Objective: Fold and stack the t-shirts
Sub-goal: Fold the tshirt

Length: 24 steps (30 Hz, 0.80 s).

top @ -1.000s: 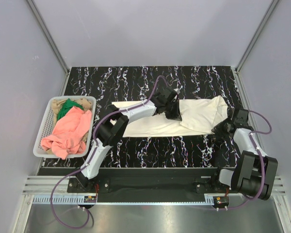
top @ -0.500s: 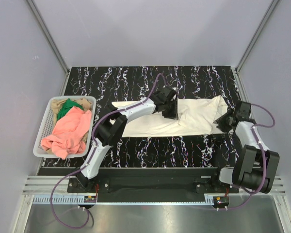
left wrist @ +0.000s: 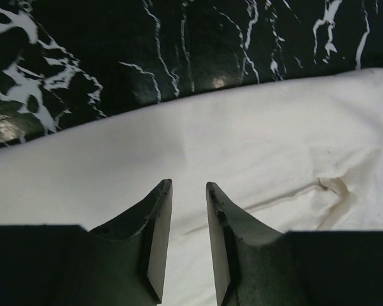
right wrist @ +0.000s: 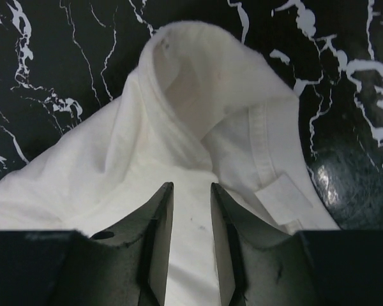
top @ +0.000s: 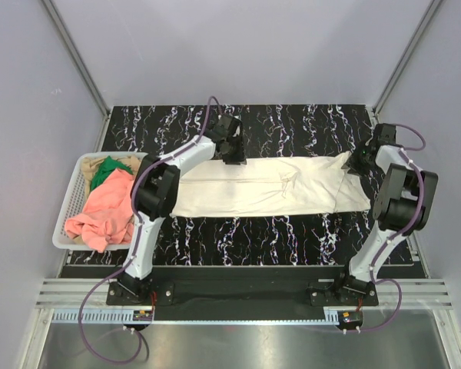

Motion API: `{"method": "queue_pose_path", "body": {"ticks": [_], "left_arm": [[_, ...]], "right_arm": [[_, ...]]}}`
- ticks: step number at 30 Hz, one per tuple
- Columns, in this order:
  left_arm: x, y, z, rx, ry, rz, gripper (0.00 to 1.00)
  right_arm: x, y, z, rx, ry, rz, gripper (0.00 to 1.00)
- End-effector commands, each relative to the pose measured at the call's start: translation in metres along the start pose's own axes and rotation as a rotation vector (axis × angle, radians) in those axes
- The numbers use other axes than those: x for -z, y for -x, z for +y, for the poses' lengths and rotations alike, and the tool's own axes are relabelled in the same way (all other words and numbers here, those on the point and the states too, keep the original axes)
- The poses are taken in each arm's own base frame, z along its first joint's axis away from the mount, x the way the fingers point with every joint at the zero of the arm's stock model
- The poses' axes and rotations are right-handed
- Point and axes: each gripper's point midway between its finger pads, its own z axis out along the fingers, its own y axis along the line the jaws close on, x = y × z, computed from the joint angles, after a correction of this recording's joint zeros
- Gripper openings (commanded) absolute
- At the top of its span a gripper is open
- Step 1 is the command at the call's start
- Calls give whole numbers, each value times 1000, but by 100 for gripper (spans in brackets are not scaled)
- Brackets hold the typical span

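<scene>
The cream-white t-shirt lies as a long folded band across the middle of the black marble table. My left gripper hovers over its far edge, left of centre. In the left wrist view the left gripper is open, with only flat cloth below it. My right gripper is at the shirt's right end. In the right wrist view it is open above a bunched hem opening, gripping nothing. The salmon-pink t-shirt, a green one and a tan one lie crumpled in the basket.
The white mesh basket stands at the table's left edge. Pale walls close in on the left, back and right. Bare marble shows beyond the shirt and in a strip in front of it.
Both grippers opened and let go of the cream shirt. The left arm swung back and left, the right arm straight back. The shirt now lies longer and flatter.
</scene>
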Motion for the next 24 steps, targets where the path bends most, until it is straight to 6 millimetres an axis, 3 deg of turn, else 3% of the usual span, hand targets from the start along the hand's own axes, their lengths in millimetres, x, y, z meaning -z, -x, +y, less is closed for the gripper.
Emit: {"method": "queue_pose_path", "body": {"ticks": [1,9,17,20,23,24], "left_arm": [[-8,12,-9,-34,-33,-21,33],[-17,29,25,11,30,-49,33],[-30,20,48,34,73,-25,33],[-33,16,53,38,87,-18,33],[-36,13,59,43,104,-12,33],[-38,12,61,43,110,-11,33]], "right_arm": [[-5,32,5,104,20,-37,36],[-18,59,14,161,65,-63,36],[-39,55,16,172,113,-20,34],[-46,55,8,158,94,-10,24],[-51,57,-7,141,53,-12,1],[-52,58,-11,138,35,-16,0]]}}
